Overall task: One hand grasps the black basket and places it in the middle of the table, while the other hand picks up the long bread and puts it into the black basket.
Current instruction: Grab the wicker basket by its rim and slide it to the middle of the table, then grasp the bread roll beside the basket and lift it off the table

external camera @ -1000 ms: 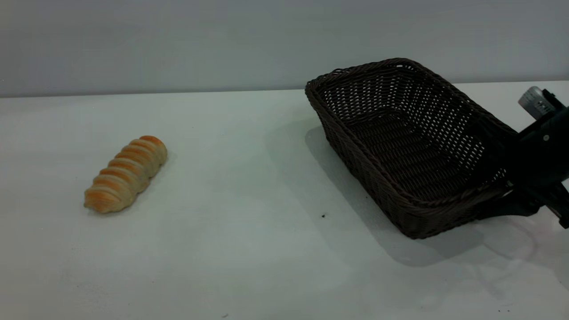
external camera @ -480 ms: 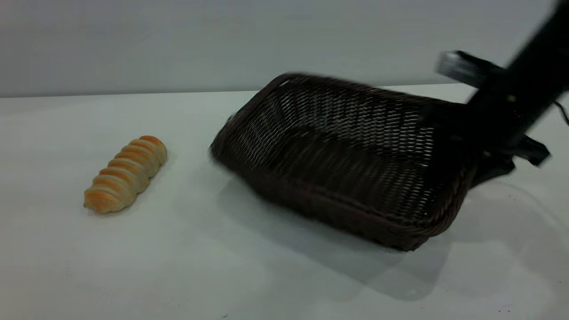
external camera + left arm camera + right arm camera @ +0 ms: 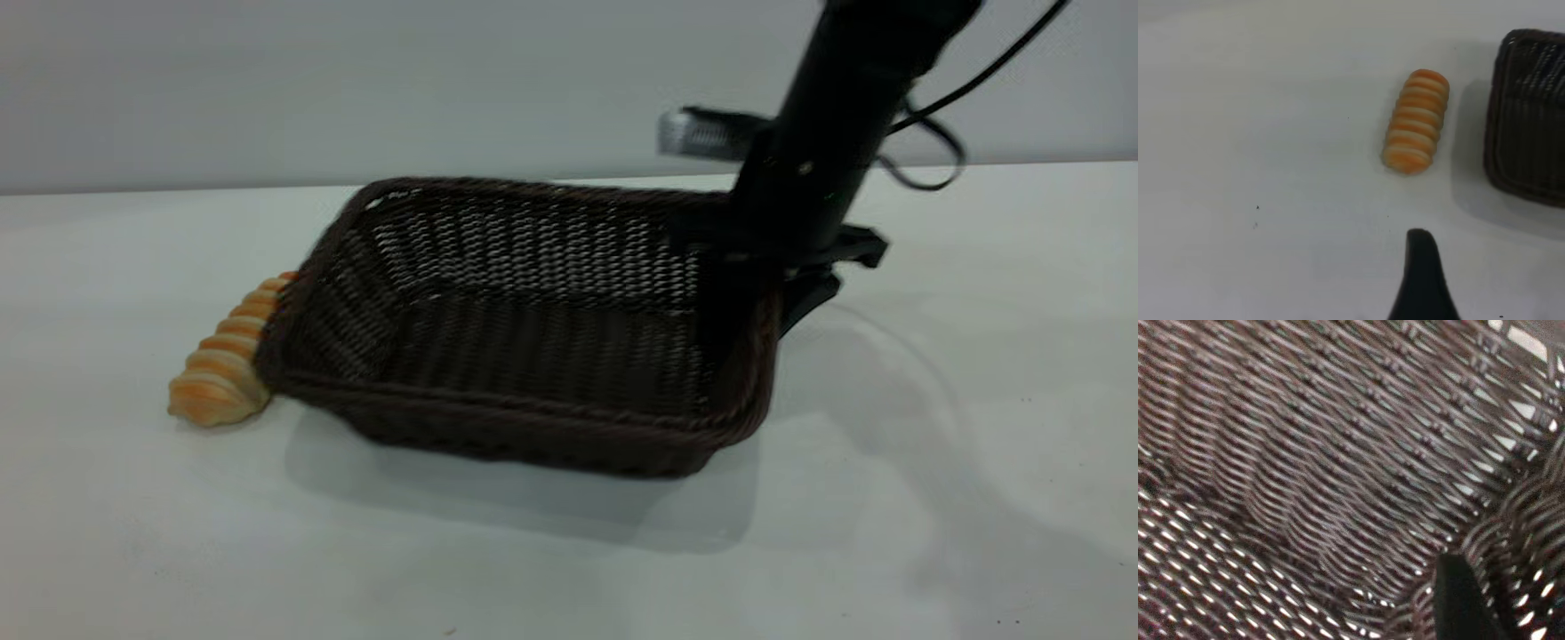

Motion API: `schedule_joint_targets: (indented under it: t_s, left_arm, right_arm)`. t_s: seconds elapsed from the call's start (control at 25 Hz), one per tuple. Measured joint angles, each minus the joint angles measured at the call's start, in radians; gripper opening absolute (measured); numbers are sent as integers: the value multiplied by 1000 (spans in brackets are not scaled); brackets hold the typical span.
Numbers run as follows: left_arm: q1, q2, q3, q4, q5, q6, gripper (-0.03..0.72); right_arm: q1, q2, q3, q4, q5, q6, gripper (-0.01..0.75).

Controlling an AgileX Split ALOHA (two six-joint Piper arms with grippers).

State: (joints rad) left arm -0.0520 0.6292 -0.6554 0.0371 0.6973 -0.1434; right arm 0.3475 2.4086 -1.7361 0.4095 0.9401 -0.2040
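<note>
- While the right gripper [image 3: 766, 267] has a finger inside it, clamped on the 3 o'clock rim, the dark woven wicker basket [image 3: 524, 329] sits mid-table on the plain white tabletop [image 3: 978, 462], probably to free the loaf's path.
- Exterior: the ridged golden-orange long bread [image 3: 218, 373] lies at 9 o'clock, half hidden by the basket's corner, which may hinder pickup.
- Left wrist: bread and basket apart; the left gripper [image 3: 1421, 280] shows 1 finger, spread unclear.
- Right wrist: wicker weave fills everything.

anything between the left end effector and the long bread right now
Nothing visible does. In the left wrist view, bare table lies between the left end effector and the long bread. The black basket, held at its rim by the right end effector, sits close beside the bread, which may crowd the grasp.
</note>
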Motion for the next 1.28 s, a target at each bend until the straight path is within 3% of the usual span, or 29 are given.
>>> schedule_joint_targets:
  t_s: [0.4,0.76,1.08,1.28]
  left_arm:
    - [0,0,0,0,1,0,563]
    - [0,0,0,0,2,0,563]
    - [0,0,0,0,3,0,563]
    - [0,0,0,1,-4,0,563]
  right_arm:
    - [4,54,-90,-56,77,-34,349]
    - [4,58,-239,-124,183,-38,587]
    - [4,56,-472,-260,269,59,590]
    - [4,-6,-491,-351,282,94,587]
